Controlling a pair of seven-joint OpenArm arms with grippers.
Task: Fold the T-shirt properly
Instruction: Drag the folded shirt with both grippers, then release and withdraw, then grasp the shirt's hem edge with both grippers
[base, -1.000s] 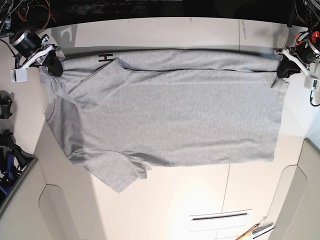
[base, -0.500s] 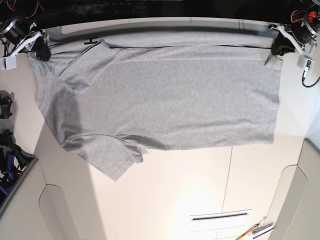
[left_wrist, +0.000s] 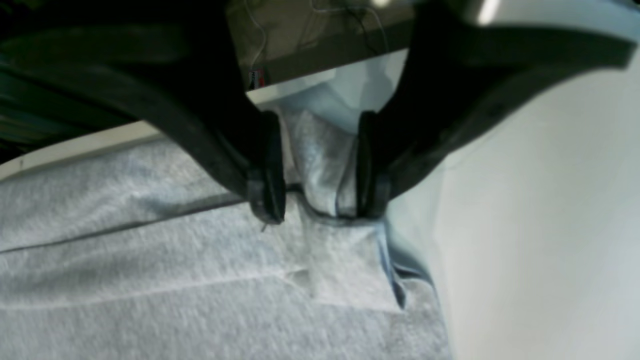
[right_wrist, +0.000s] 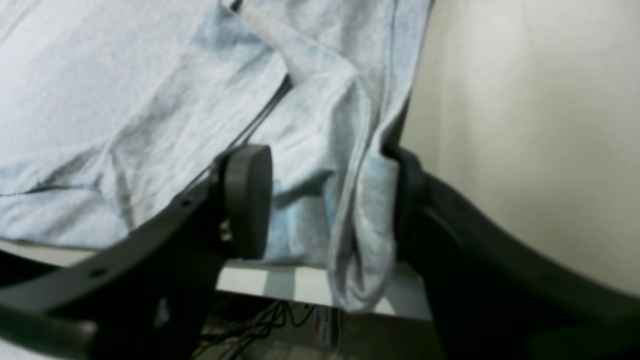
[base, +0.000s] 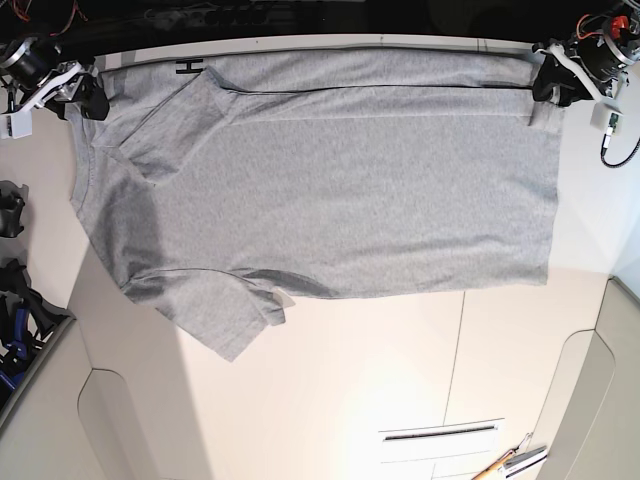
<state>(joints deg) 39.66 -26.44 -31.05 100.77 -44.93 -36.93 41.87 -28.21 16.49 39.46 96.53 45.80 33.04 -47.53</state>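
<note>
Evidently both corners have just been released: the left gripper (left_wrist: 317, 172) and right gripper (right_wrist: 320, 200), clamped a second ago, now stand parted around loose cloth. The light heather-grey cotton T-shirt (base: 330, 170) lies flat along the white table's (base: 400, 380) far edge, ready for folding.

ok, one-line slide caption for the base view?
Grey T-shirt spread flat on the white table, both end effectors (left, right) at its far corners.

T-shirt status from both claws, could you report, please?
Left claw open, hem corner between its jaws. Right claw open, shoulder fabric between. T-shirt spread flat, plain side up, on table. Nothing obstructing.
</note>
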